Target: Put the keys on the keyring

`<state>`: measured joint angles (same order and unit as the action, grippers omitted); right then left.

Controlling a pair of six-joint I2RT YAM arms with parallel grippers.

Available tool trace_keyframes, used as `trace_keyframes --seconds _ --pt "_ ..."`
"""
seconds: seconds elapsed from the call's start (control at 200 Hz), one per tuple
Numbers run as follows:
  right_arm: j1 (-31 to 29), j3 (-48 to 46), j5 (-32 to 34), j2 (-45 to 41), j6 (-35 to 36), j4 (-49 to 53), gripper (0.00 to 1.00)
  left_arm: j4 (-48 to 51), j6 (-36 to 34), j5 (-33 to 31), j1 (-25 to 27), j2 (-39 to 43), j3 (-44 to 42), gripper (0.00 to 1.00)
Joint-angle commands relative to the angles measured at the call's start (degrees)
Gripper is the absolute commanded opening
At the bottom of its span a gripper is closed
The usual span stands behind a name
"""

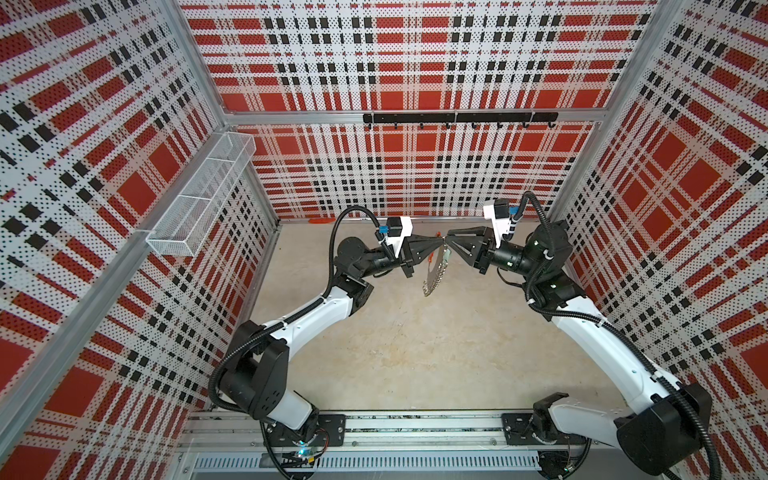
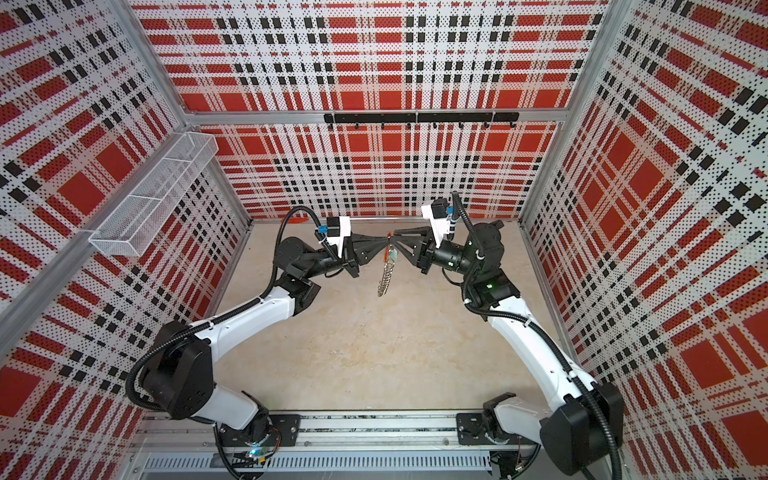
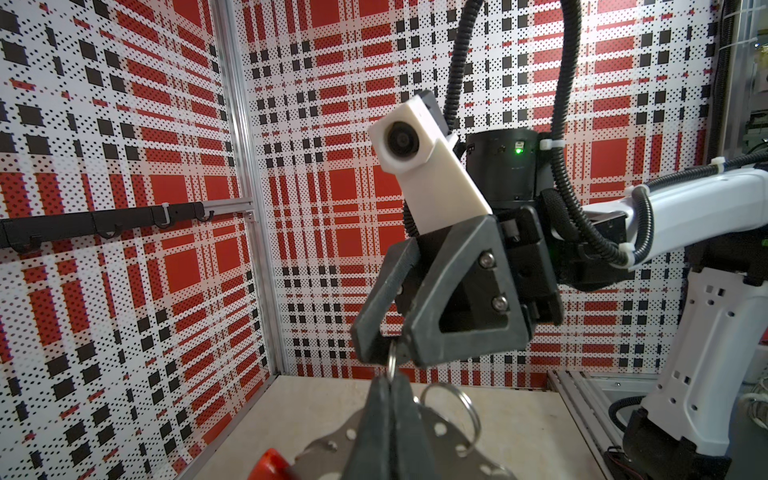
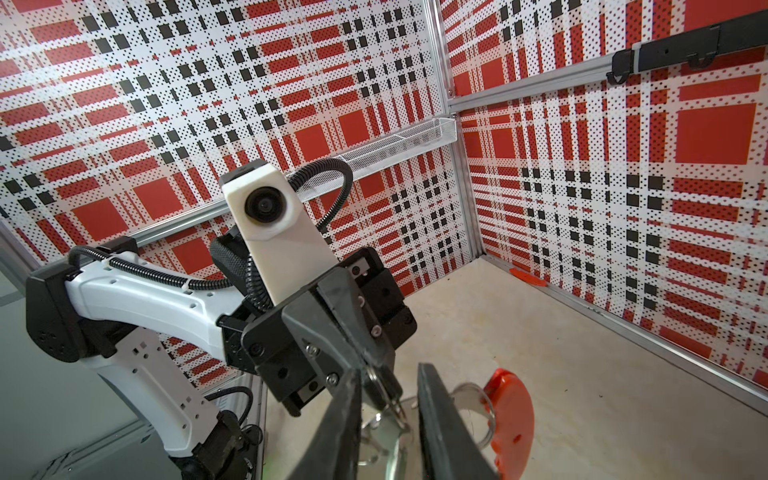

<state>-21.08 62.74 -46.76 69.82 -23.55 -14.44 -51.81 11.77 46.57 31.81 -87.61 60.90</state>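
Left claw [image 1: 439, 238] and right claw [image 1: 448, 238] meet tip to tip above the table [image 1: 415, 357], with the keyring [image 1: 434, 275] hanging from the left one.
The left claw is clamped together on a small loop [image 3: 391, 365] of the keyring, whose hoop hangs edge-on, pointing down. That loop pokes into the right claw's gap, its jaws apart on either side. Both arms reach level, facing each other. I cannot make out the keys.
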Motion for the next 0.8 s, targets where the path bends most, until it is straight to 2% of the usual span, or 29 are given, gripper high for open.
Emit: trace_keyframes --seconds 0.0,0.145,0.446,0.797 --pt "0.3 -0.3 -1.3 0.5 0.4 -0.7 0.25 -1.7 0.3 0.7 -0.4 1.2 1.3 0.0" --pt "0.3 -0.7 -1.3 0.6 0.5 -0.7 0.25 -1.7 0.4 0.7 -0.5 1.4 1.3 0.0" --pt "1.7 -1.5 -1.4 -0.5 0.3 -0.9 0.31 -1.7 0.4 0.8 -0.5 1.4 1.1 0.0" --pt "1.7 -2.1 -3.5 0.2 -1.6 -3.2 0.23 -1.8 0.8 0.9 -0.2 0.8 1.6 0.0"
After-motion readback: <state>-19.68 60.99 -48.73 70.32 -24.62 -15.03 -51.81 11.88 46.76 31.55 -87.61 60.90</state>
